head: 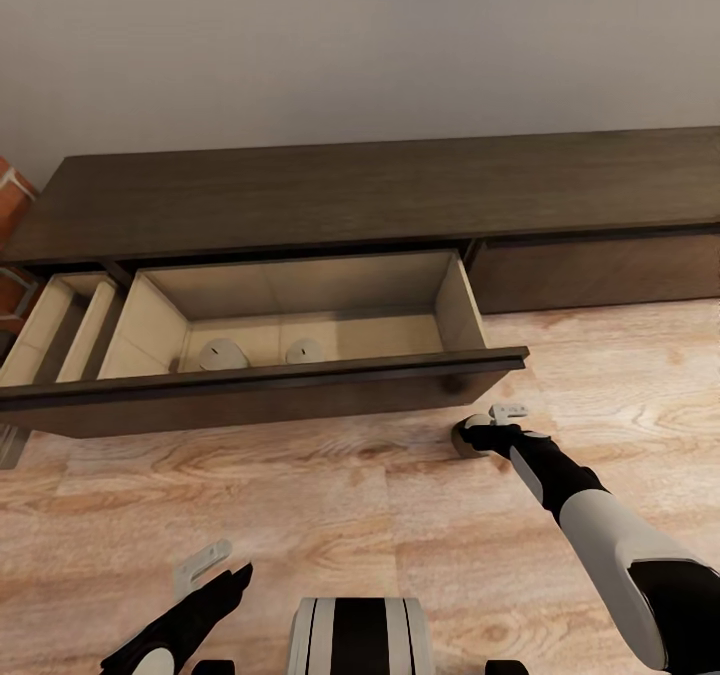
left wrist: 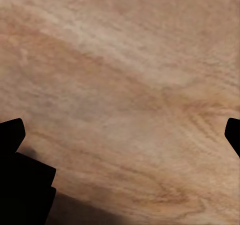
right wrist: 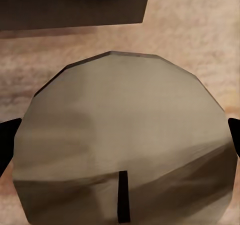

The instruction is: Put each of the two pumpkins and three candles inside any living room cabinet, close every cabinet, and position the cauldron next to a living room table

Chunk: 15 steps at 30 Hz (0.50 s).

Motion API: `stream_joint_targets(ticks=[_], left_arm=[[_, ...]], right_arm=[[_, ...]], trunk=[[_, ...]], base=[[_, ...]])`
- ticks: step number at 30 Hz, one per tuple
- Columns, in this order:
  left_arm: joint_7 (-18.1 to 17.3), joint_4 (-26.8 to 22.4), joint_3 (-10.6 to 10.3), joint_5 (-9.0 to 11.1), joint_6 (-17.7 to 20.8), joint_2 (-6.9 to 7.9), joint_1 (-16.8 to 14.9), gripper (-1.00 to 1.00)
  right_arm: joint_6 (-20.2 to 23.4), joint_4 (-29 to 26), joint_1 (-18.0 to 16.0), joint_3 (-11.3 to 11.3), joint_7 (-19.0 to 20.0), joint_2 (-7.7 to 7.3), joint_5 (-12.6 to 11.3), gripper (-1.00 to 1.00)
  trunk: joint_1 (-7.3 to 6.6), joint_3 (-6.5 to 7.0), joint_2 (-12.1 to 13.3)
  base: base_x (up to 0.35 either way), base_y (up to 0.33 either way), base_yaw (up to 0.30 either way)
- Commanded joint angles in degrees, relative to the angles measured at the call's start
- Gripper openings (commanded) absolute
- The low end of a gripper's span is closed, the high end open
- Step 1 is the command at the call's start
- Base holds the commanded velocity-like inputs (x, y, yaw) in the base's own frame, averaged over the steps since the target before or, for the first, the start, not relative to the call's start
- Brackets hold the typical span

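Observation:
The long dark-brown cabinet (head: pixel 380 190) stands against the wall with its middle drawer (head: pixel 300 380) pulled out. Two grey-olive candles (head: pixel 222 354) (head: pixel 304 351) stand on the drawer's pale floor. A third candle (head: pixel 463 440) sits low over the wood floor just in front of the drawer's right corner. In the right wrist view this candle (right wrist: pixel 125 135) spans the gap between the fingers, wick toward the camera. My right gripper (head: pixel 485 425) (right wrist: pixel 120 135) is open, one finger on each side of it. My left gripper (head: pixel 215 580) (left wrist: pixel 120 130) hangs open over bare floor.
A second pale-lined drawer (head: pixel 55 330) stands open at the cabinet's left end. A closed drawer front (head: pixel 600 270) is to the right. Something brick-red (head: pixel 12 190) shows at the far left edge. The wood floor (head: pixel 330 495) stretches in front of the cabinet. My base (head: pixel 360 635) shows at the bottom.

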Motion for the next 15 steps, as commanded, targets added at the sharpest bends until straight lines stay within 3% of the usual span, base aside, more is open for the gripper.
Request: stream_joint_targets(ticks=[1,8,15], left_arm=[[0.01,-0.01,0.00,0.00,0.01,-0.01,0.03,1.00],[0.03,-0.13,0.09,0.06,-0.01,0.01,0.15,1.00],[-0.15,-0.97,0.31,0.15,0.06,0.01,0.16,1.00]], right_arm=[[0.01,-0.01,0.00,0.00,0.00,0.00,-0.03,-1.00],[-0.04,-0.76,0.44,0.00,0.25,-0.29,0.05,-1.00],[1.52,-6.52,2.94,0.11,0.45,-1.19,0.01,-1.00]], trunk=[[0.00,0.00,0.00],[0.00,0.00,0.00],[0.00,0.00,0.00]], base=[[-0.056,-0.027,0.000],[-0.179,-0.107,0.000],[-0.105,-0.061,0.000]])
